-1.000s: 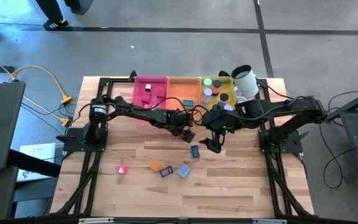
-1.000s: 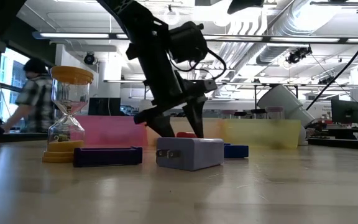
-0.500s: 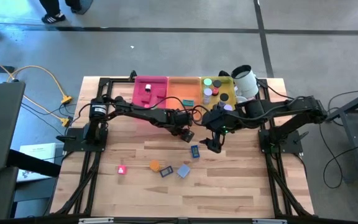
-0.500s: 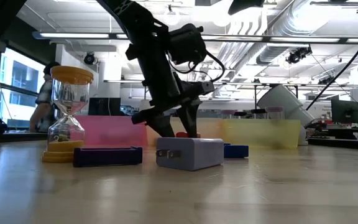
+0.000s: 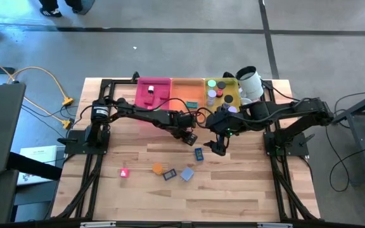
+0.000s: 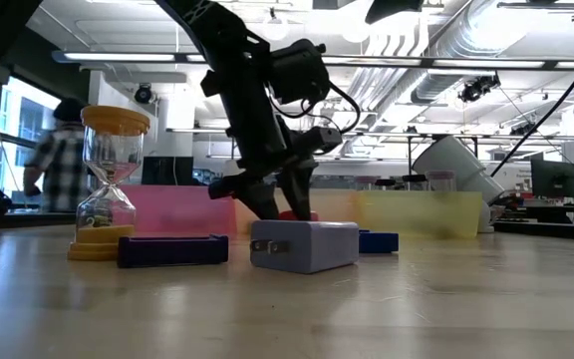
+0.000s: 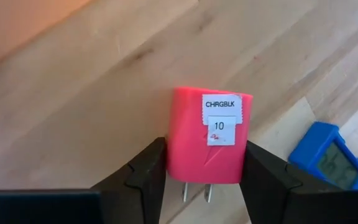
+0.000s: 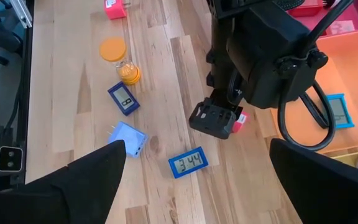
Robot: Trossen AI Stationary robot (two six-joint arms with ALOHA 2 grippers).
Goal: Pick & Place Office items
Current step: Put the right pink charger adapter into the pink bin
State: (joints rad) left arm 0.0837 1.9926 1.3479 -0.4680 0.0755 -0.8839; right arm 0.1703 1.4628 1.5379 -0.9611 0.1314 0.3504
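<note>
Item: red charger [image 7: 207,144], labelled CHRGBLK, on the table [image 5: 246,183] before the trays [image 5: 189,92]. We found the left gripper [image 7: 205,177] with fingers touching both its sides, grasping it. A blue clock [image 7: 326,157] lay just beside. The right gripper [image 5: 217,147] hung spread wide nearby, holding nothing.

Red charger block [image 7: 207,144], labelled, flat mid-table; blue clock [image 5: 199,153] beside it; hourglass [image 6: 108,184], lavender charger [image 6: 304,245] toward the front edge.
</note>
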